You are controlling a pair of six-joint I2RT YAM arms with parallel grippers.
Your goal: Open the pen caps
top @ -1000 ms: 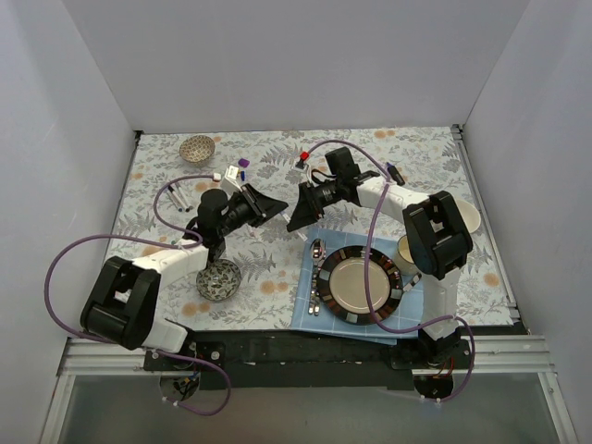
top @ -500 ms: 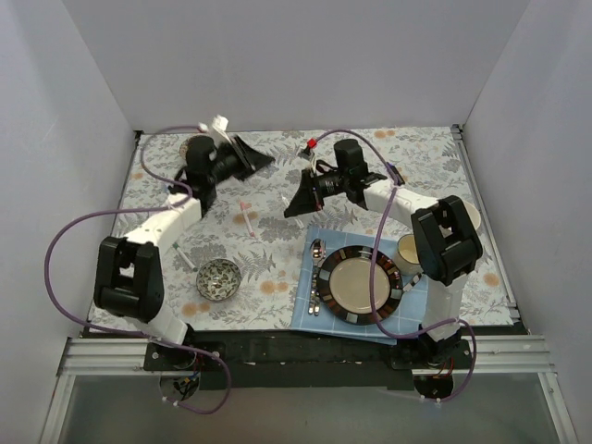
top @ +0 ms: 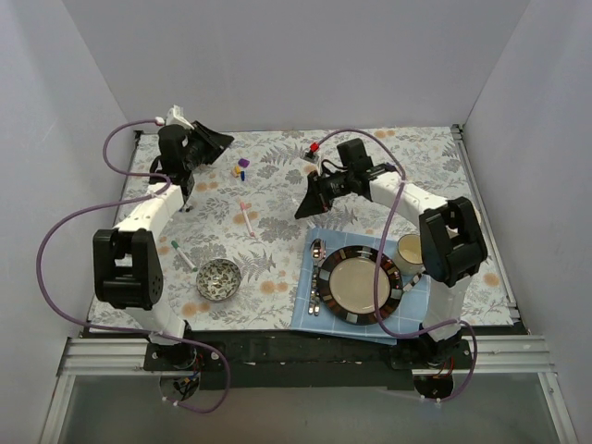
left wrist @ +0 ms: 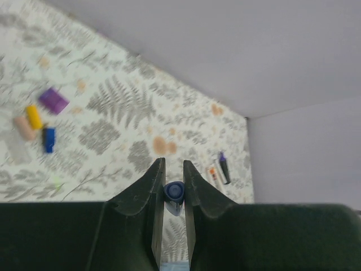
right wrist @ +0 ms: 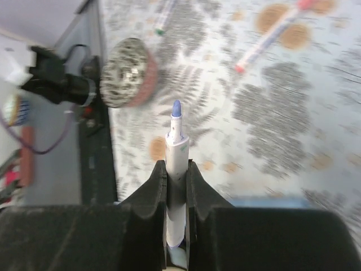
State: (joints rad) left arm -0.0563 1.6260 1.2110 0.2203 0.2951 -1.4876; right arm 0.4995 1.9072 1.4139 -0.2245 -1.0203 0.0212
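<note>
Fern-printed surface (top: 277, 231) lies under both arms. High near its far left corner, the left claw (left wrist: 173, 167) is pinched almost shut on a blue cap (left wrist: 174, 192); the right claw (right wrist: 175, 167) clamps the matching pen (right wrist: 176, 141) by its barrel, tip bare. Several loose caps (left wrist: 35, 117) lie grouped on the print. Caps look light, hard, slick: squeeze across the sides. Pens are stiff; hold mid-barrel.

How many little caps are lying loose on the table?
4, huddled together: purple cap, yellow cap, pink cap, blue cap. A second blue cap sits in the left pincer. More may be hidden.
</note>
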